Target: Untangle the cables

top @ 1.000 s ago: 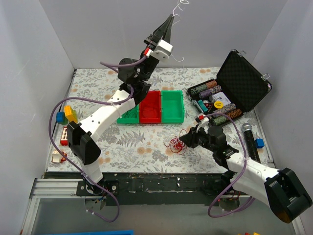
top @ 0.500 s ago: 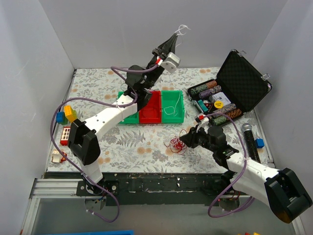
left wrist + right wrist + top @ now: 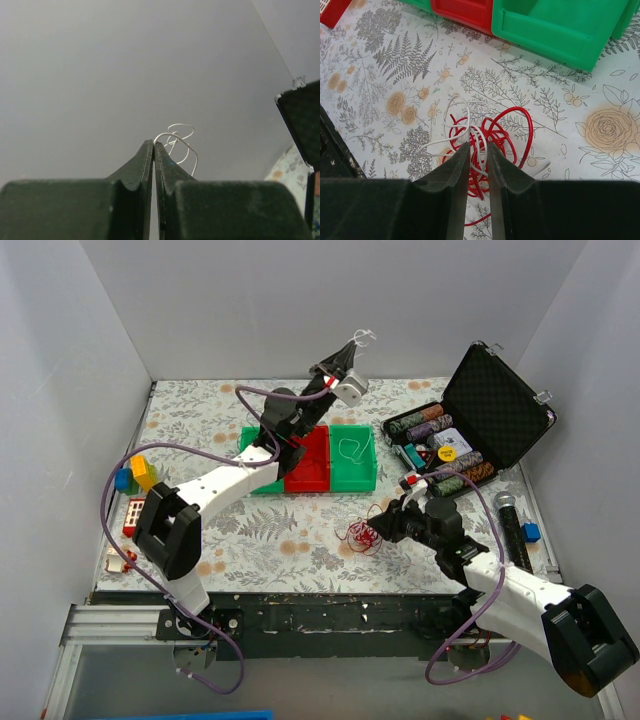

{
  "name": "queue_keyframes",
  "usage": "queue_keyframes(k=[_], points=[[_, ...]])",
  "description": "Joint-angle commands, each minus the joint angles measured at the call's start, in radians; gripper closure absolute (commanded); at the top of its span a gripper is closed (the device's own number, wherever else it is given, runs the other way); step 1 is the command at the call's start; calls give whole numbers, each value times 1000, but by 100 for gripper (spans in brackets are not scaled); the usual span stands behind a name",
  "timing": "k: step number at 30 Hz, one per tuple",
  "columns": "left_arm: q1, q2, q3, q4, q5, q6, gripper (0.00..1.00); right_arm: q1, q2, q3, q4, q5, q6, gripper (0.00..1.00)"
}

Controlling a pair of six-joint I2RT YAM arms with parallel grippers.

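Note:
The cables are a small clump of red and white wires on the flowered table, in front of the bins. In the right wrist view the clump lies at my fingertips. My right gripper is open by a narrow gap with white and red strands between the jaws. My left gripper is raised above the bins and shut on one white wire. That wire curls beyond the tips and a loop of it hangs over the right green bin.
A green, a red and a green bin stand in a row mid-table. An open black case of poker chips is at the right, a microphone beside it. Toy blocks lie at the left edge.
My left gripper has come down near the back wall but is still high above the table, carrying the white wire. The right gripper and the clump have not moved.

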Motion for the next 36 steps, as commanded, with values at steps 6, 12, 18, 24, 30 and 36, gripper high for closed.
queue_keyframes(k=[6,12,18,24,30,36], points=[[4,-110,-277,-19,1,84,100,6,-22,-14,10,12,-11,72],[5,-67,-323,-16,2,139,100,4,-30,-17,11,20,-10,73],[5,-15,-365,-36,83,251,100,4,-36,-20,8,23,-8,73],[4,31,-349,-267,171,276,100,3,-42,-21,3,32,-8,73],[-4,71,-334,-408,237,260,100,1,-47,-24,2,40,-5,73],[-12,119,-276,-524,274,233,91,-3,-36,-20,0,33,-7,73]])
